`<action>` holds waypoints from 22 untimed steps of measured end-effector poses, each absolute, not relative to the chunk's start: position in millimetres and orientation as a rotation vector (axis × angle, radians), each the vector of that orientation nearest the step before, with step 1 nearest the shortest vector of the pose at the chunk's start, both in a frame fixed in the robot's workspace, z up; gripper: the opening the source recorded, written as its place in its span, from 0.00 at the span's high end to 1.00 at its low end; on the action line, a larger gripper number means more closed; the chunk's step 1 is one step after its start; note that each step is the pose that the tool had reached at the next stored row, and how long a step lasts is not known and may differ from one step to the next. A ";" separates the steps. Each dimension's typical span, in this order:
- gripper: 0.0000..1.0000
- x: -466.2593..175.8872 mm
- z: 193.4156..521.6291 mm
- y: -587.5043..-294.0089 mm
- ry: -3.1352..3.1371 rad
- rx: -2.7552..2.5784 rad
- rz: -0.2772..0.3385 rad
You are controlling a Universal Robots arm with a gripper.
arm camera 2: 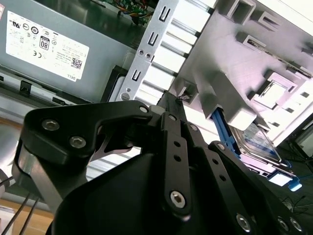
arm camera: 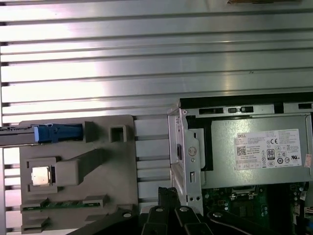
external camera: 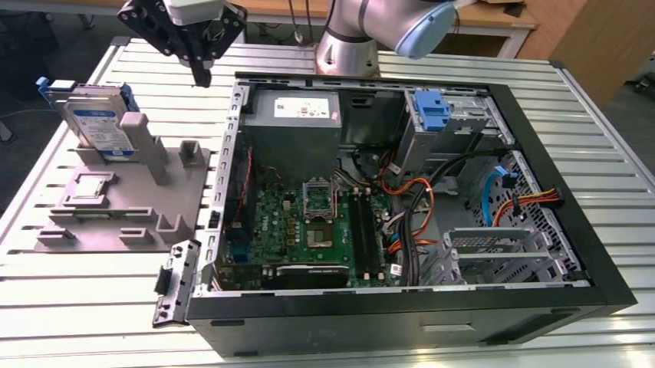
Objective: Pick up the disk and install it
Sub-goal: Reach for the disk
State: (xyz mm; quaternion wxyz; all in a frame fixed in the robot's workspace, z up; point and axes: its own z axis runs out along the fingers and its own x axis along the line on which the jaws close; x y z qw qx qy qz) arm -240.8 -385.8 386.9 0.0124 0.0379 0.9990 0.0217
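Reach step, by the look of it. The black gripper (external camera: 202, 74) hangs over the slatted metal table (external camera: 103, 307), jaws together and empty. A good grasp would need the jaws spread and squared to the blue edges, clear of the grey moulded holder (external camera: 133, 218). The flat silver disk with blue carrier frame (external camera: 97, 123) stands upright in that holder, well apart from the jaws, lower and toward the exterior view's left.

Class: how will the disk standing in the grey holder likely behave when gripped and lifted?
The disk looks a flat metal slab, so probably stiff and heavyish. Standing on edge in the grey holder, it might tip if nudged.
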 end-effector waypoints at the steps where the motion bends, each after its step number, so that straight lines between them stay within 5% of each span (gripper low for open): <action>1: 0.90 -241.2 386.8 -385.7 3.114 0.118 0.068; 22: 0.90 -279.4 384.9 -381.7 3.117 0.118 0.068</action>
